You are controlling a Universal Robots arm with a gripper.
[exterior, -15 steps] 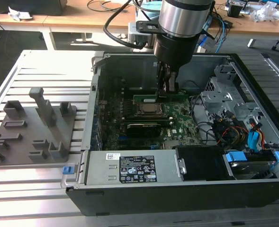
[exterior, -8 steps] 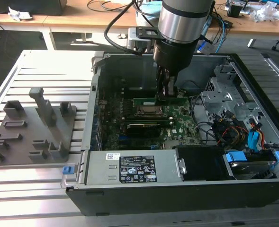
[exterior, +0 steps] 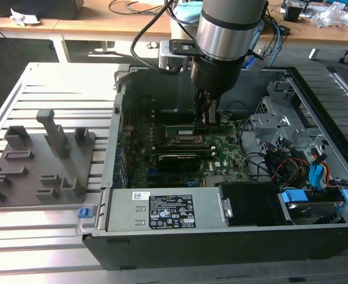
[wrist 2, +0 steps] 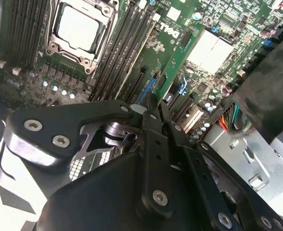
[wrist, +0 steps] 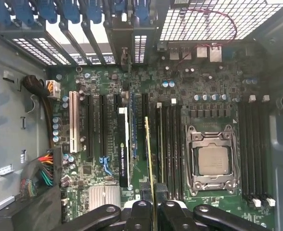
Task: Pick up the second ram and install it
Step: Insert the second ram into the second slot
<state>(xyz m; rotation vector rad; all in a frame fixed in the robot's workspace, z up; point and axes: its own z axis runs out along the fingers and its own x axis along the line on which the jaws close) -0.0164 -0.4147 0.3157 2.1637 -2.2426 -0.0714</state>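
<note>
The claw [wrist: 152,206] is gripping the ram stick [wrist: 148,149], which is standing on edge between its fingers, over the motherboard [wrist: 203,91]

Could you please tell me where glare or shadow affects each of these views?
In the exterior view, the motherboard sits in dim shade under the arm; in the second wrist view, the CPU lid and a heatsink glare almost white; in the first wrist view, backlight washes out the vent grille, while the second ram between the fingers is evenly lit.
</note>
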